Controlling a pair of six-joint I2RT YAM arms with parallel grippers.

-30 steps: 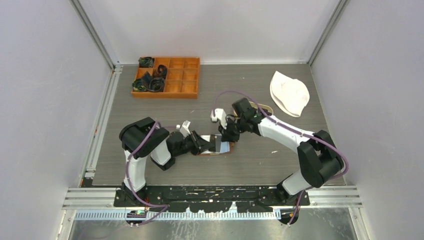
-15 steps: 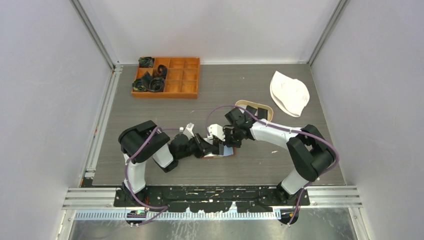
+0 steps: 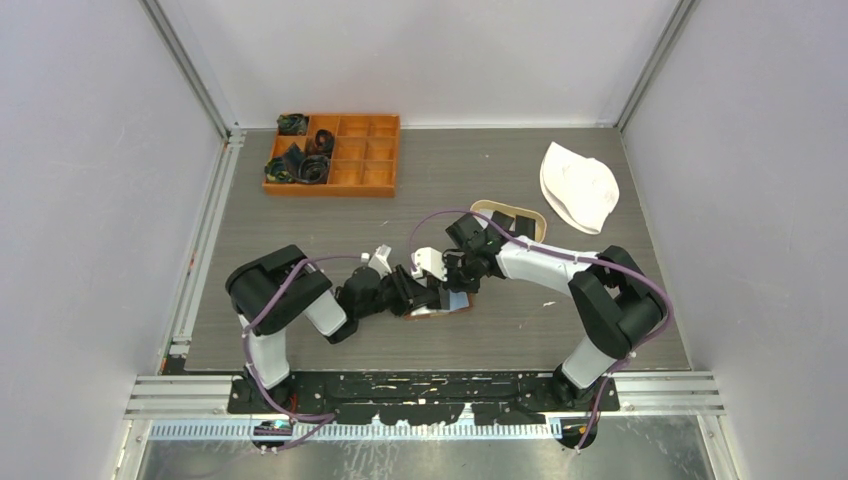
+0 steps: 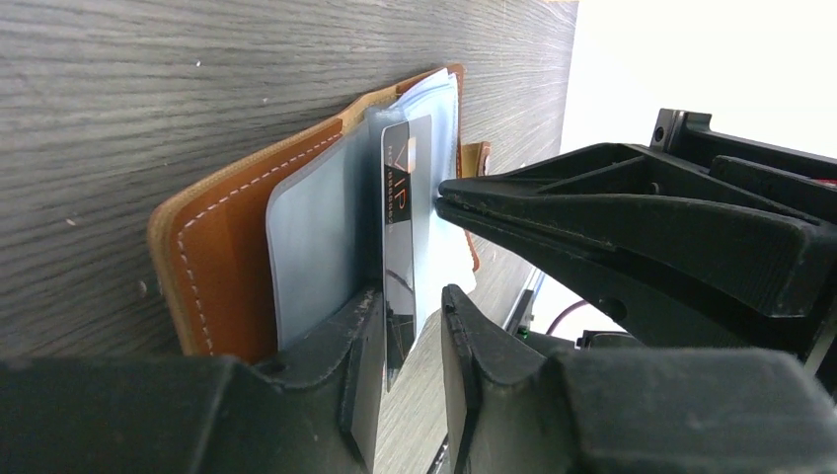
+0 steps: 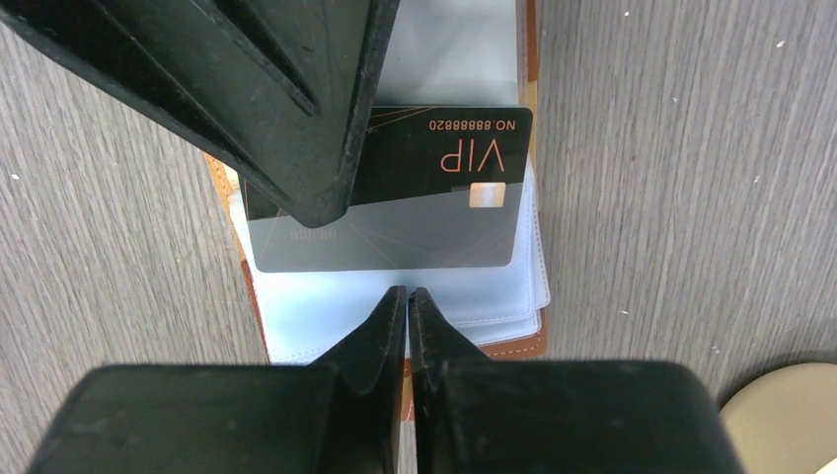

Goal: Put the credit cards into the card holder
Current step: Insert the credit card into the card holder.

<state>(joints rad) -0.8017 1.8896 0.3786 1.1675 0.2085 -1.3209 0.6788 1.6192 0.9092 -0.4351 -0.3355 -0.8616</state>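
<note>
The brown leather card holder point(image 4: 207, 257) lies open on the table, its clear sleeves fanned out; it also shows in the top view point(image 3: 445, 310) and the right wrist view point(image 5: 531, 344). A black VIP credit card point(image 5: 434, 158) sits partly inside a sleeve. In the left wrist view the card point(image 4: 400, 197) stands between the fingers of my left gripper point(image 4: 413, 296), against one finger with a gap to the other. My right gripper point(image 5: 408, 293) is shut, its tips on the sleeves just below the card. Its tip point(image 4: 441, 193) is just short of the card's edge.
An oval tan tray point(image 3: 487, 208) with dark flat pieces stands just behind the right arm; its rim shows in the right wrist view point(image 5: 790, 415). An orange compartment box point(image 3: 360, 154) is at the back left. A white cloth hat point(image 3: 578, 186) is at the back right.
My right gripper has moved down onto the open card holder, uncovering the tray. My left gripper has shifted slightly right, closer to it.
</note>
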